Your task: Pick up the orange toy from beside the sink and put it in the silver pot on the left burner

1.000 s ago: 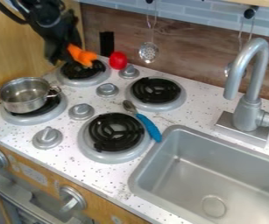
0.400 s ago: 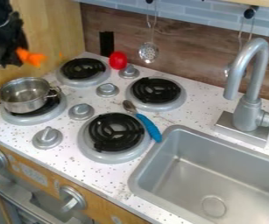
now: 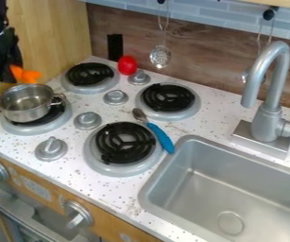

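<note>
One orange object (image 3: pixel 27 75) is held by the gripper (image 3: pixel 12 74), jaws closed onto it. We see the pot (image 3: pixel 26 113) nearby, left.

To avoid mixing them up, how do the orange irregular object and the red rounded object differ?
The orange irregular object is held aloft in the black claw; the red rounded object rests on the white speckled counter. The orange one looks lobed, the red one smooth. Both are bright.

Here's the bright orange object (image 3: pixel 26 74), small and lobed, in the gripper's (image 3: pixel 8 75) grasp, jutting out sideways, right by the far rim of the shiny, two-handled metal pot (image 3: pixel 28 113), upright on its burner (image 3: pixel 38 127)
</note>
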### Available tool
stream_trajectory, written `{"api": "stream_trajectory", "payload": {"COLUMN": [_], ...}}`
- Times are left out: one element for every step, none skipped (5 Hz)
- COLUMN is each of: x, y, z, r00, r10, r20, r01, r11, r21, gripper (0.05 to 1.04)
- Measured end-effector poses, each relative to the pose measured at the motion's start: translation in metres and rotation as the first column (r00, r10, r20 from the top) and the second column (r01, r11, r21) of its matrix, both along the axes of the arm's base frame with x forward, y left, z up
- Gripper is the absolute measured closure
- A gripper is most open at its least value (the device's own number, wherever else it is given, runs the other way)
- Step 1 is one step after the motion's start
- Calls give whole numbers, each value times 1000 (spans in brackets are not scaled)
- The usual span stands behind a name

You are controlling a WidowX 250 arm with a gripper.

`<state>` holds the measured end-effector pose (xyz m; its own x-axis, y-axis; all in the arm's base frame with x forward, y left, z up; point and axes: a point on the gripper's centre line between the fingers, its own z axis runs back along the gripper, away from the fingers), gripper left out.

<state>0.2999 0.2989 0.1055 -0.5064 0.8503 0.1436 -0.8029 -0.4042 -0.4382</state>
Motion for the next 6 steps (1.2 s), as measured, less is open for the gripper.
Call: {"api": "stream_trajectory", "payload": {"x": [7,8,12,11,10,12], "y": [2,4,7,8,6,5], "z": [-12,-21,-28,-37,-40,-42], "r00": [999,999,998,996,995,995], "r10": [-34,-33,-39,-38,-42,-51], "r20": [-15,-39,-53,-78,-94,-81], "r01": [33,31,36,32,34,44], "r11": [999,998,998,996,996,996], "r21": [-31,-50,-61,-78,-84,-82], "gripper": [539,539,539,539,539,469]}}
